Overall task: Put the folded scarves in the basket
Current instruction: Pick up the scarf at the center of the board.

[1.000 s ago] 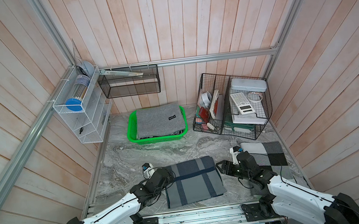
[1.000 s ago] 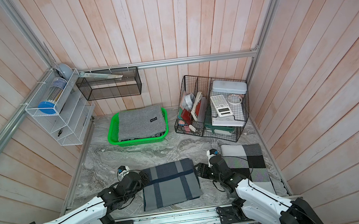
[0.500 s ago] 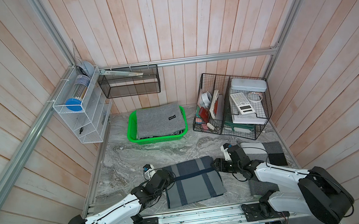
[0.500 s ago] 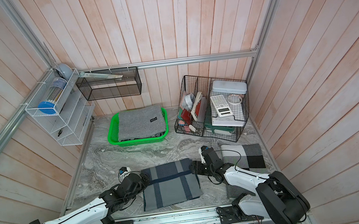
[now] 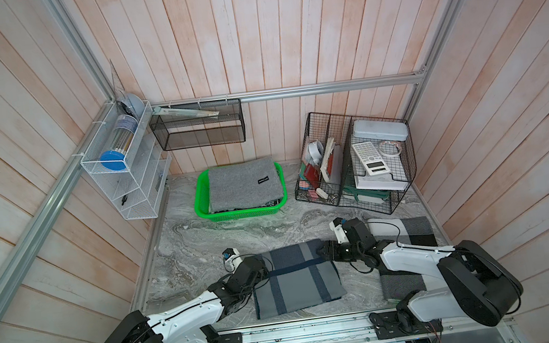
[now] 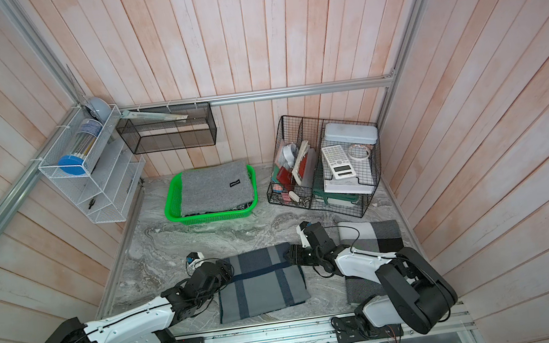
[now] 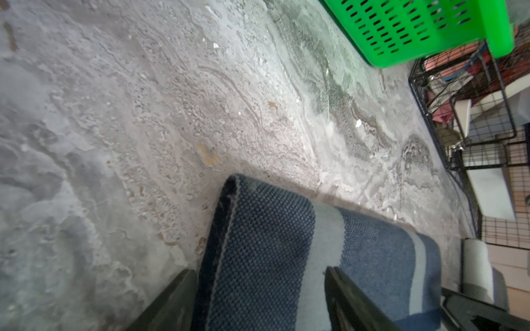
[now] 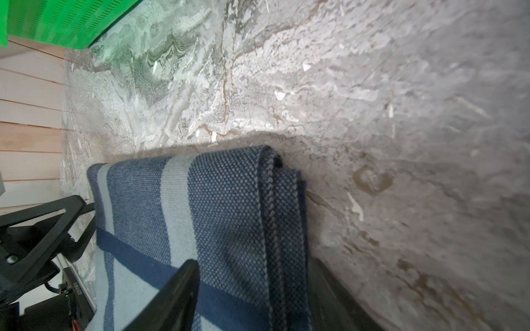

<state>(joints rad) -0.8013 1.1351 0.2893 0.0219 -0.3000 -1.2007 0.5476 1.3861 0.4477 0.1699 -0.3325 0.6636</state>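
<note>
The folded scarf [image 5: 296,279] [image 6: 261,283], blue and grey plaid, lies flat at the front middle of the table. The green basket [image 5: 241,215] [image 6: 211,217] stands at the back with a folded grey cloth [image 5: 244,184] in it. My left gripper [image 5: 264,271] [image 7: 258,272] is open astride the scarf's [image 7: 266,229] left edge, one finger on the cloth and one beside it on the table. At the scarf's [image 8: 223,200] far right corner my right gripper [image 5: 322,249] [image 8: 252,262] straddles the folded edge the same way, open. A corner of the basket [image 7: 415,28] [image 8: 57,23] shows in both wrist views.
A black wire organiser [image 5: 353,163] full of office things stands at the back right. On the left wall hangs a white wire rack [image 5: 125,175], with a black mesh shelf [image 5: 198,128] on the back wall. A grey checked cloth [image 5: 413,230] lies under the right arm.
The right gripper moved slightly left from beside the scarf to its far right corner. Both grippers' jaws have narrowed around the scarf's edges. The scarf has not moved.
</note>
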